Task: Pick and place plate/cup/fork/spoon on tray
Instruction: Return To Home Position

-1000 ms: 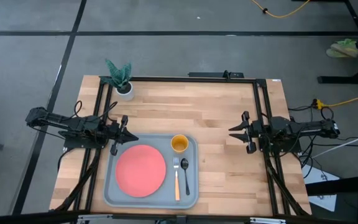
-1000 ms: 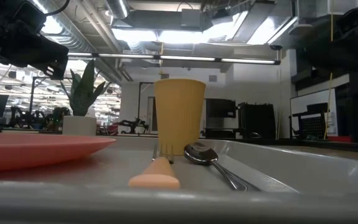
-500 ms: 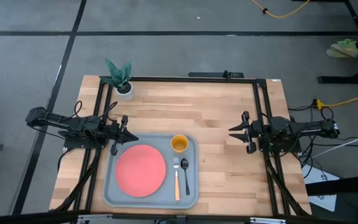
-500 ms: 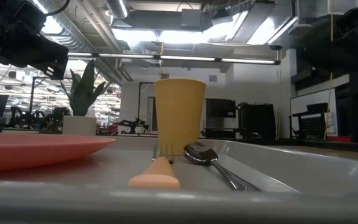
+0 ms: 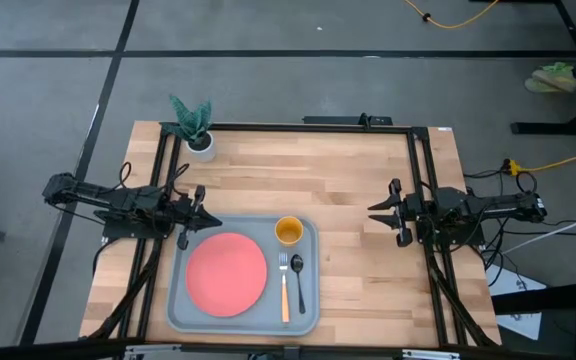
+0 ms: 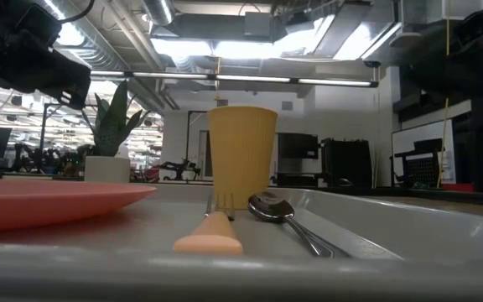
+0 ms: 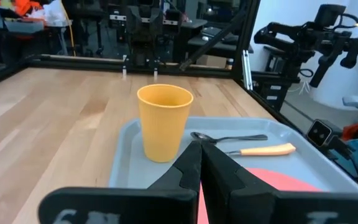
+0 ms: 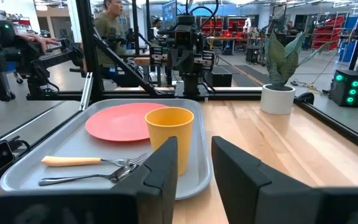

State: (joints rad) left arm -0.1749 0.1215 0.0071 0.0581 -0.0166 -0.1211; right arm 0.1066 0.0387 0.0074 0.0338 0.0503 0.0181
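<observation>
Two empty tools over wooden table: left tool tight, right tool agape; workshop beyond.

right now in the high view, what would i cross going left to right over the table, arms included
left tool → plate → fork → spoon → right tool

One camera is looking straight down, another level across the tray. Both wrist cameras are facing the cup beyond their fingers.
</observation>
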